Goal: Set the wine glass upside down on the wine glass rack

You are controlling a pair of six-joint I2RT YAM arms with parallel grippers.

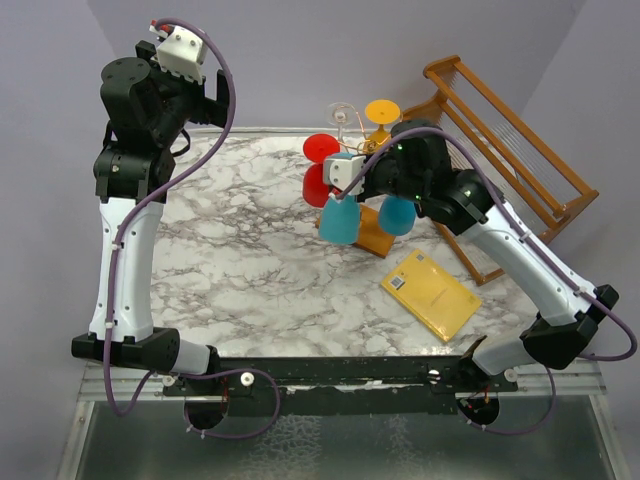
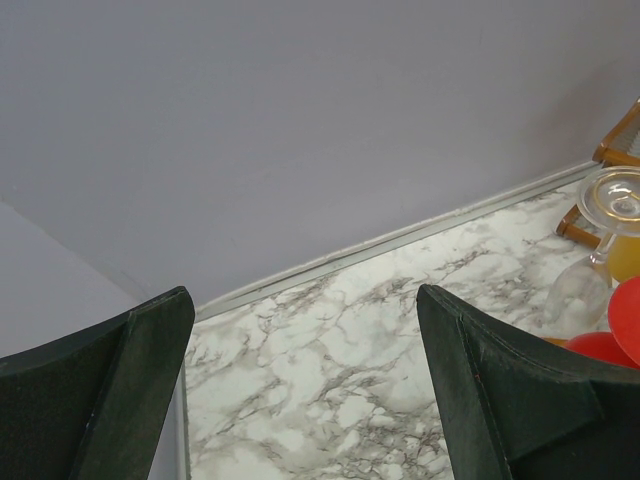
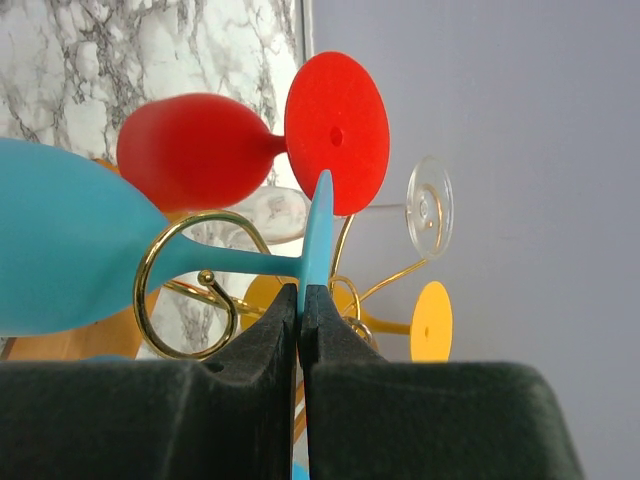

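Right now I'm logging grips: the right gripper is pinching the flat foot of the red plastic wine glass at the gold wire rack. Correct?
Not quite. The right gripper is shut on the foot of the light blue plastic wine glass, not the red plastic wine glass behind it. The right wrist view shows this, at the gold wire rack.

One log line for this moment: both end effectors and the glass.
right end effector: shut on blue glass foot | stem in gold rack curl, bowl down | left end effector: open, raised, empty
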